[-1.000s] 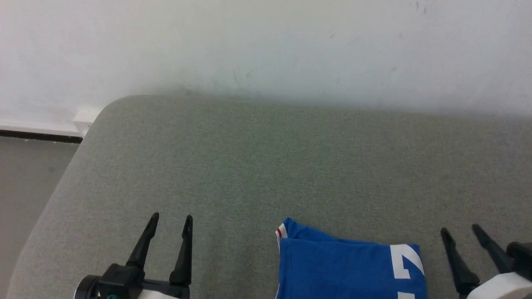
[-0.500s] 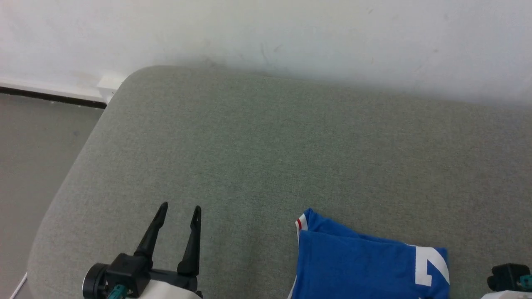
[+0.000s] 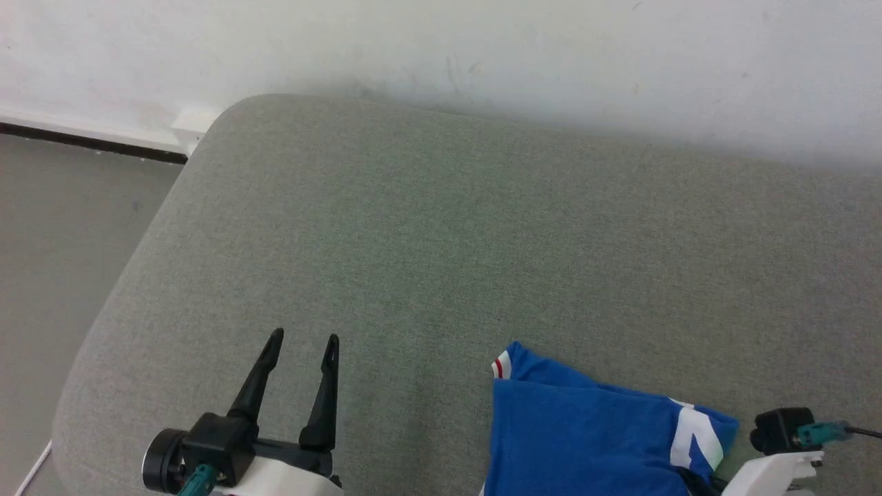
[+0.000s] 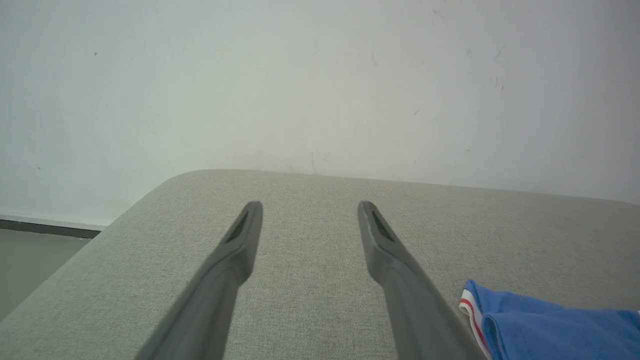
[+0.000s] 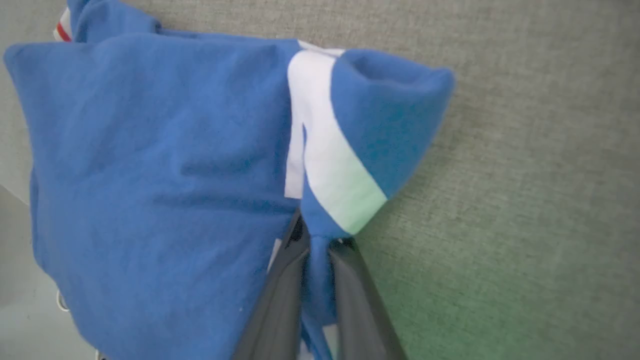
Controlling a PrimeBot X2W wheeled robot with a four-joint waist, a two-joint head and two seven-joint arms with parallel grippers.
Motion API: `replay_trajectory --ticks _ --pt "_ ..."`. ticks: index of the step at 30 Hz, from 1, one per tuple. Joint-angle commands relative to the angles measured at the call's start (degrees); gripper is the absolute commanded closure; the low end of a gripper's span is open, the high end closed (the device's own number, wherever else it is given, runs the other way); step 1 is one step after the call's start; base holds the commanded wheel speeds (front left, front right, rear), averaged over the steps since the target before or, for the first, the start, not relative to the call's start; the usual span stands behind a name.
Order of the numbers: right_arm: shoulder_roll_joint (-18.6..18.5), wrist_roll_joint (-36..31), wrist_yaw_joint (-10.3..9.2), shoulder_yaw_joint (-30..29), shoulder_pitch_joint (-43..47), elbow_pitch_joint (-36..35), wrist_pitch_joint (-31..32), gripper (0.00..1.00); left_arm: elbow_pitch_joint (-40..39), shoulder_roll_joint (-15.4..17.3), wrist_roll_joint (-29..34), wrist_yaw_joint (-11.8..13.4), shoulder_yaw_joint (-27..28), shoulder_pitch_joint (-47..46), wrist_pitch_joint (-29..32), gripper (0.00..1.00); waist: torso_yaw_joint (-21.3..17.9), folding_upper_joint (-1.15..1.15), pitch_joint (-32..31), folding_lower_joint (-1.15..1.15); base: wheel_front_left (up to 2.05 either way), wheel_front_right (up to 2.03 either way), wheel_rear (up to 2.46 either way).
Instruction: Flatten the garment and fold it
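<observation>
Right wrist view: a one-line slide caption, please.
Right gripper pinches a fold of the blue garment, bunched on the grey cushion.

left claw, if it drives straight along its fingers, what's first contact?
Nothing close: the left claw points across bare grey cushion toward the white wall. Likely it grazes the cushion's far part or reaches the wall first; depth is unclear. The garment lies off to its right, out of line.

head overhead, wrists low, garment (image 3: 586,441) shared

Bare room — grey upholstered surface (image 3: 482,227), scuffed white wall (image 3: 482,41), skirting (image 3: 83,124)
</observation>
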Motion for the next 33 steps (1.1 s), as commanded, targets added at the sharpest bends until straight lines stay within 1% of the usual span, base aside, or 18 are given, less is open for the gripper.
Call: replay_trajectory --ticks 1,3,6,10,13,16,19,23,27,29,33 --pt "-0.03 -2.03 0.18 2.57 -1.21 0.75 -1.38 1.0 0.13 -0.28 -0.03 0.28 -0.17 -1.08 -0.27 0.0 -1.02 -0.01 -0.69 0.0 0.0 0.0 0.0" --pt "-2.99 -5.67 0.18 4.46 -2.92 -0.2 -3.5 1.0 0.25 -0.28 -0.17 0.21 -0.22 -1.01 -0.27 0.0 -2.33 -0.01 -1.08 0.0 0.0 0.0 0.0" --pt "-7.11 -10.77 0.18 6.59 -6.56 -1.69 -5.43 1.0 0.35 -0.28 -0.52 0.07 -0.42 -0.9 -0.27 0.0 -5.4 -0.01 -1.34 0.0 0.0 0.0 0.0" --pt "-12.81 -16.44 0.18 8.73 -13.21 -3.02 -5.11 1.0 0.12 -0.28 -1.04 0.19 -1.64 -1.46 -0.27 0.0 -10.79 -0.01 0.05 0.0 0.0 0.0 0.0" --pt "-17.62 -18.47 0.18 9.86 -17.77 -2.82 -3.47 1.0 -0.13 -0.28 -1.3 0.35 -3.12 -3.33 -0.27 0.0 -14.35 -0.01 2.39 0.0 0.0 0.0 0.0" --pt "-22.71 -18.55 0.18 10.59 -21.54 -1.67 -2.18 1.0 -0.47 -0.28 -1.25 0.52 -4.52 -5.79 -0.27 0.0 -17.66 -0.01 5.85 0.0 0.0 0.0 0.0" --pt "-28.29 -18.76 0.18 10.82 -24.7 0.64 -2.46 1.0 -0.44 -0.28 -0.62 0.38 -5.9 -8.68 -0.27 0.0 -19.92 -0.01 9.61 0.0 0.0 0.0 0.0" --pt "-35.14 -18.51 0.18 9.96 -27.14 5.67 -4.7 1.0 -0.31 -0.28 0.53 0.11 -7.5 -12.36 -0.27 0.0 -21.56 -0.01 14.6 0.0 0.0 0.0 0.0" --pt "-40.37 -18.2 0.18 8.47 -27.97 11.69 -8.6 1.0 -0.72 -0.28 1.59 -0.1 -8.46 -15.29 -0.27 0.0 -22.03 -0.01 19.06 0.0 0.0 0.0 0.0" --pt "-42.31 -18.11 0.18 7.07 -28.65 15.34 -11.45 1.0 -1.06 -0.28 2.0 -0.19 -8.8 -16.38 -0.27 0.0 -21.9 -0.01 20.93 0.0 0.0 0.0 0.0" --pt "-44.25 -18.63 0.18 3.21 -30.79 23.16 -17.18 1.0 -1.4 -0.17 2.64 -0.37 -9.33 -18.14 -0.27 0.0 -21.02 -0.01 24.05 0.0 0.0 0.0 0.0"
